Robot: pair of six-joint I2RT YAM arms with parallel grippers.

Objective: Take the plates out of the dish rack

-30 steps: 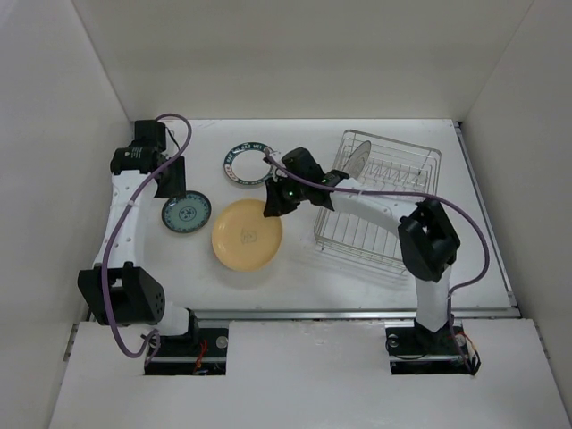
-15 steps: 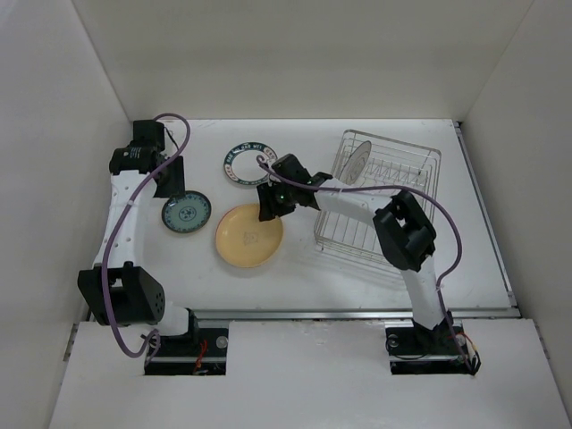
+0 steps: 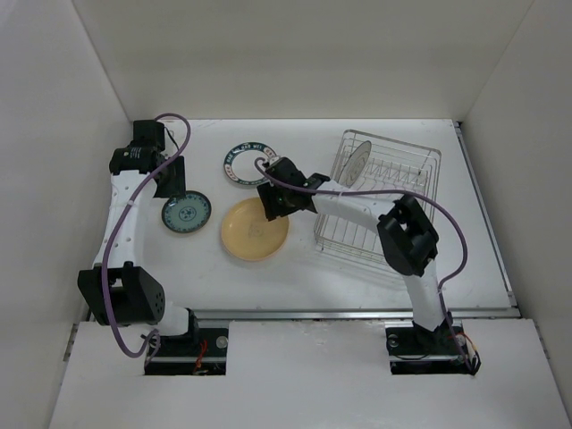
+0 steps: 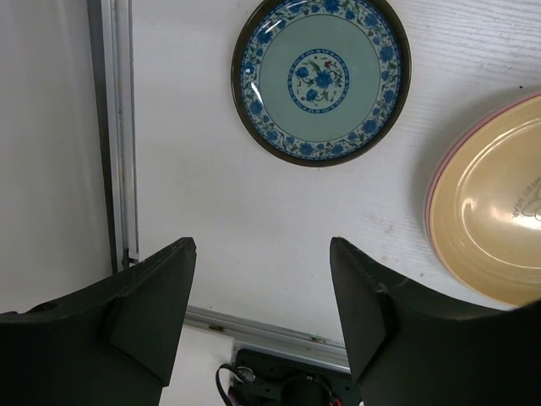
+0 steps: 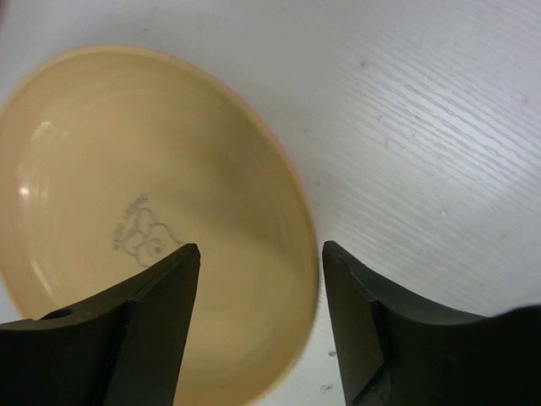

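A yellow-orange plate [image 3: 255, 230] lies flat on the table left of the dish rack [image 3: 375, 223]. My right gripper [image 3: 275, 204] hovers over its far right rim, open, with the rim [image 5: 306, 254] between the two fingers and nothing gripped; the plate [image 5: 144, 228] fills the right wrist view. One pale plate [image 3: 357, 161] stands upright at the rack's far left end. A teal patterned plate [image 3: 186, 213] and a white dark-rimmed plate [image 3: 248, 164] lie on the table. My left gripper [image 3: 170, 179] hangs open and empty [image 4: 262, 249] near the teal plate [image 4: 321, 78].
White walls close in the table on the left, back and right. A metal rail [image 3: 357, 313] runs along the front edge and another [image 4: 118, 127] along the left side. The yellow plate's rim [image 4: 499, 211] shows at the right of the left wrist view.
My right gripper has opened and let go of the yellow-orange plate, which shifted slightly right and now rests on the table. The right arm's elbow swung left. The left arm held still.
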